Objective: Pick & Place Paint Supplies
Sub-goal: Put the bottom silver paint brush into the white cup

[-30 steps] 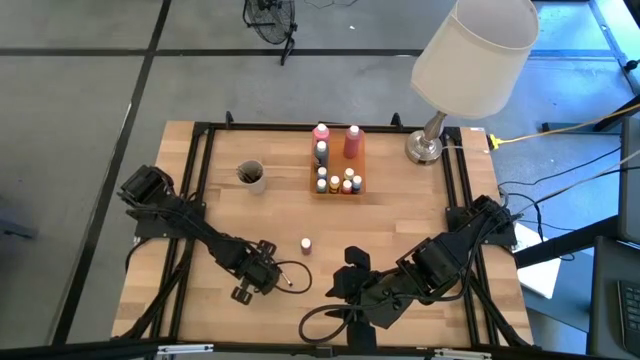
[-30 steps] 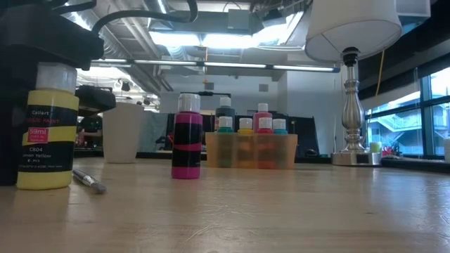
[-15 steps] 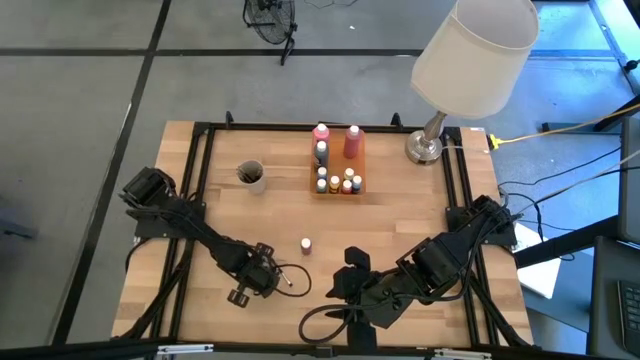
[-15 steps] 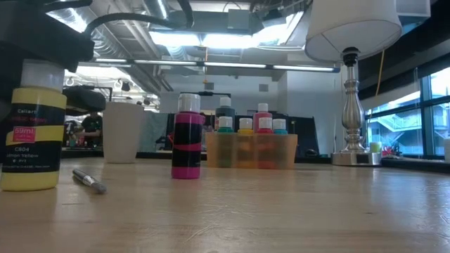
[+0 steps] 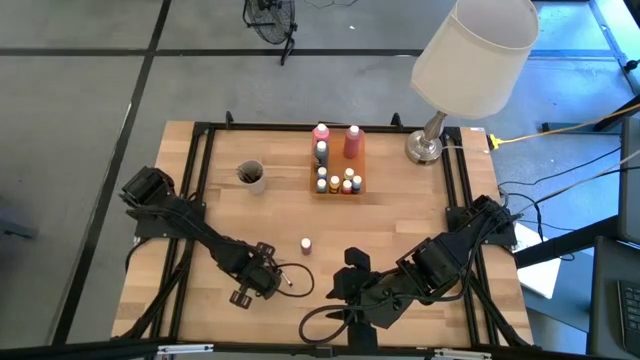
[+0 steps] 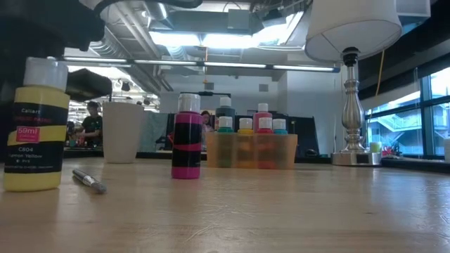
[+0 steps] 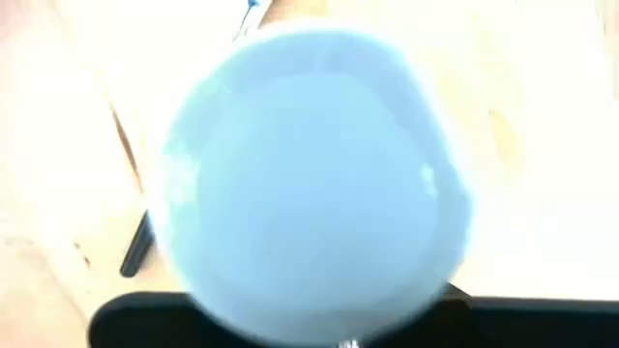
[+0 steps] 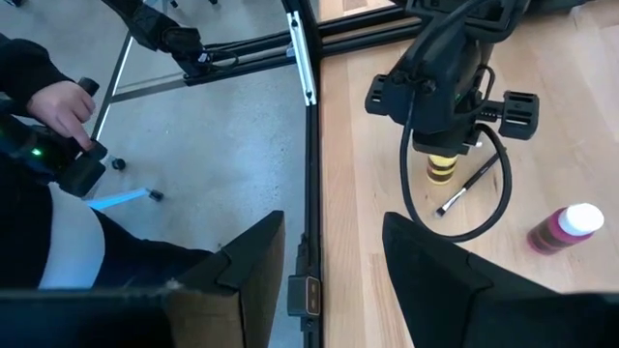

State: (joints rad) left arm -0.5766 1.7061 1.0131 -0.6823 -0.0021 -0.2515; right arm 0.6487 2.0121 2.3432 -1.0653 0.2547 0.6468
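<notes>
A yellow paint bottle (image 6: 35, 133) with a white cap (image 7: 309, 184) and black stripes (image 8: 443, 166) is at the table's near left, with my left gripper (image 5: 258, 276) shut close by it. A thin brush (image 6: 89, 180) lies on the wood right beside it. A pink bottle (image 5: 305, 244) with a white cap stands upright alone mid-table. Farther back, an orange tray (image 5: 338, 165) holds several small bottles and two taller ones. My right gripper (image 8: 334, 220) waits open above the table's near middle, with nothing between its fingers. My left gripper is close by the yellow bottle, fingers pointing down, and does not hold it. The yellow body (image 8: 443, 172) leans slightly. Whether the bottle's base is clear of the wood, I cannot tell.
A white cup (image 5: 250, 175) stands at the far left. A lamp's metal base (image 5: 425, 148) stands at the far right, its big shade overhanging. A black frame (image 5: 200, 150) rims the table. A loose cable (image 8: 416, 208) loops near the brush. A seated person (image 8: 58, 106) is beyond the table's edge.
My left gripper has risen a little, still shut, without the yellow bottle. In the low view the bottle has shifted slightly toward the table's left edge and now leans a little, with more of its white cap showing.
</notes>
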